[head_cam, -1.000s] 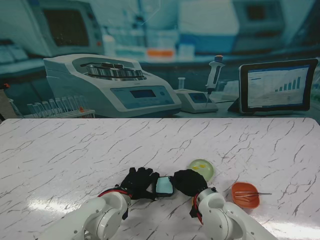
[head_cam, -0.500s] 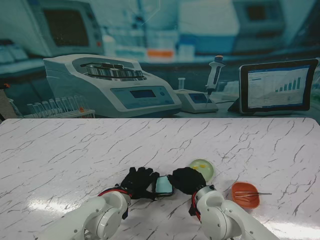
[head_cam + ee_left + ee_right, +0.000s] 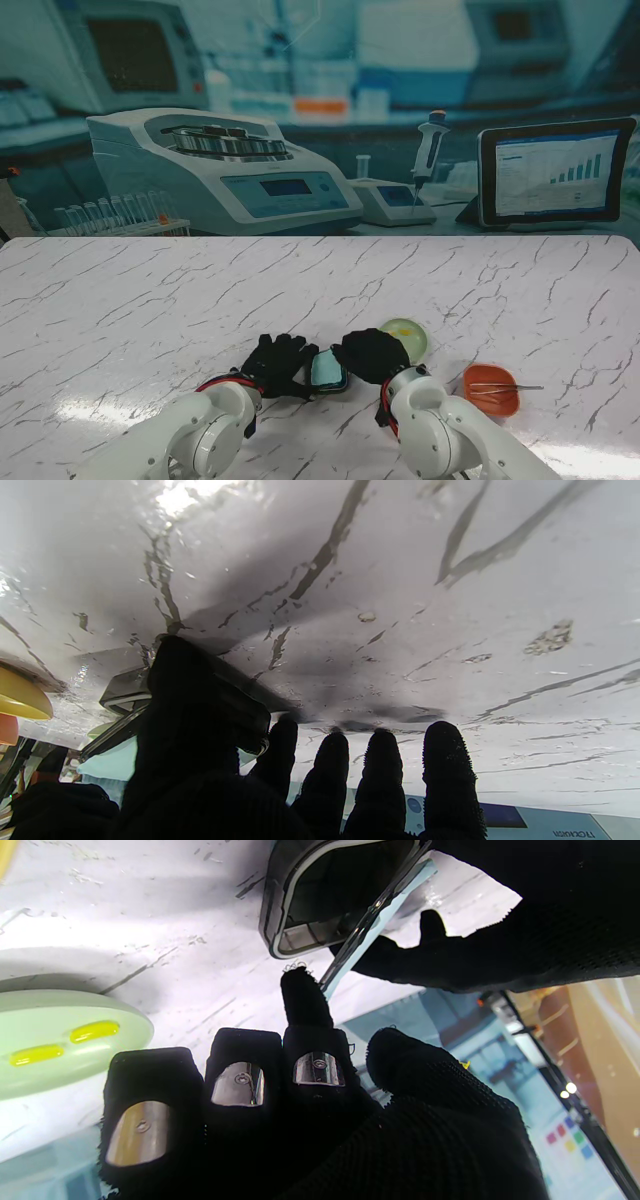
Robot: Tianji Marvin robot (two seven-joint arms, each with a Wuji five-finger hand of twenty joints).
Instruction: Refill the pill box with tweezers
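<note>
Stand looks down; wrists close, sharing pill box (image 3: 328, 370).

Wide bare table (image 3: 150, 300) lies farther from me; pill box (image 3: 327, 369), green dish (image 3: 408, 336) and orange tray (image 3: 490, 390) crowd the near edge.

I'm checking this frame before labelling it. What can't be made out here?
- Pill box compartments: stand view, too small, flanked by left hand and right hand; right wrist view, interior dark.
- Tweezers tips: stand view, too small against the orange dish.
- Pale green dish: right wrist view, cut by the edge.
</note>
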